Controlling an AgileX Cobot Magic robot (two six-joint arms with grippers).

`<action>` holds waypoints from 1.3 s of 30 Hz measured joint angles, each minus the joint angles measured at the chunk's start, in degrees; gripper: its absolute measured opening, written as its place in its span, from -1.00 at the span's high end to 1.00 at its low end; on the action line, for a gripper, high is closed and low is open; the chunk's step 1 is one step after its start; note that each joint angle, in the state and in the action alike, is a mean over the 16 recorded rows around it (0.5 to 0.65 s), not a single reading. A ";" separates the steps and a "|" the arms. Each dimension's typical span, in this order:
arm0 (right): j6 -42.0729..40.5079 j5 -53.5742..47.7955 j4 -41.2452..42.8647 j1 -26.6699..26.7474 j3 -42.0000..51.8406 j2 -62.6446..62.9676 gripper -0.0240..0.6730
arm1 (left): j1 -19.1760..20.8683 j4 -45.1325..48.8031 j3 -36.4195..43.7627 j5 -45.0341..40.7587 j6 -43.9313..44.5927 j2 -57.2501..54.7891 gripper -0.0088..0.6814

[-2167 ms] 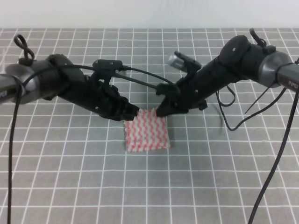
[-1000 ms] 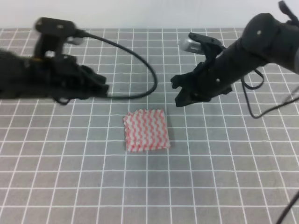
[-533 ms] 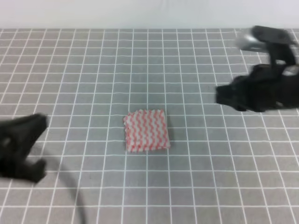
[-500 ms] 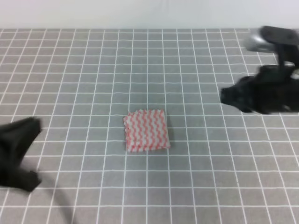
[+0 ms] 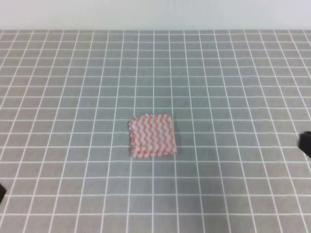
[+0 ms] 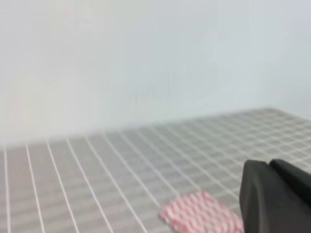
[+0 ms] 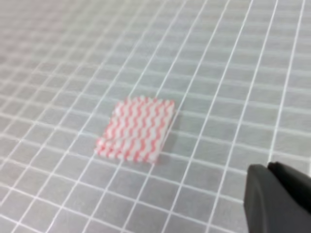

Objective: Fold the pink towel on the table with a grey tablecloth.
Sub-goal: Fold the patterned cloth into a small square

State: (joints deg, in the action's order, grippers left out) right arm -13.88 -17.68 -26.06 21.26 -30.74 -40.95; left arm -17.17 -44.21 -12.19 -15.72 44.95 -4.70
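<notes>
The thin pink-red and white zigzag-striped towel (image 5: 152, 136) lies folded into a small, roughly square packet on the desk with the grey, white-gridded tablecloth (image 5: 233, 73). It lies flat near the middle of the desk in the high view, a little toward the near edge, and it covers only a few grid squares. Its jagged edges show along the top and the left side, where the layers do not quite line up. In the right wrist view the towel (image 7: 137, 128) shows a doubled edge at its near end, one layer lying just short of the other.

Nothing touches the towel. In the high view the right pincer (image 5: 305, 144) is only a dark sliver at the right border, well apart from the towel, and a dark speck sits at the lower left corner, also far from it. The left wrist view shows the towel (image 6: 201, 217) low in the picture, with the left pincer (image 6: 277, 196) as a dark blurred block just to the right of it; whether it is open or closed cannot be told. The right wrist view shows the right pincer (image 7: 278, 196) as a dark block in the lower right corner, apart from the towel; its state cannot be told either.
</notes>
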 joint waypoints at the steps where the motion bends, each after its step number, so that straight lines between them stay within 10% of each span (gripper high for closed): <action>1: 0.00 0.92 0.21 0.00 1.53 2.17 0.98 | 0.00 0.37 0.46 -0.07 0.07 1.20 0.98; 29: -0.60 16.40 1.08 -0.19 22.65 19.79 0.98 | 0.02 3.85 2.32 -0.52 0.52 6.02 0.98; 39: -2.48 18.54 1.78 -7.60 27.95 27.48 0.98 | 0.03 3.85 2.31 -0.52 0.45 6.03 0.98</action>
State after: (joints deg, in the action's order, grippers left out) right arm -16.36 0.86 -24.28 13.66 -2.79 -13.47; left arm -17.14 -40.36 -9.88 -16.24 45.40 1.33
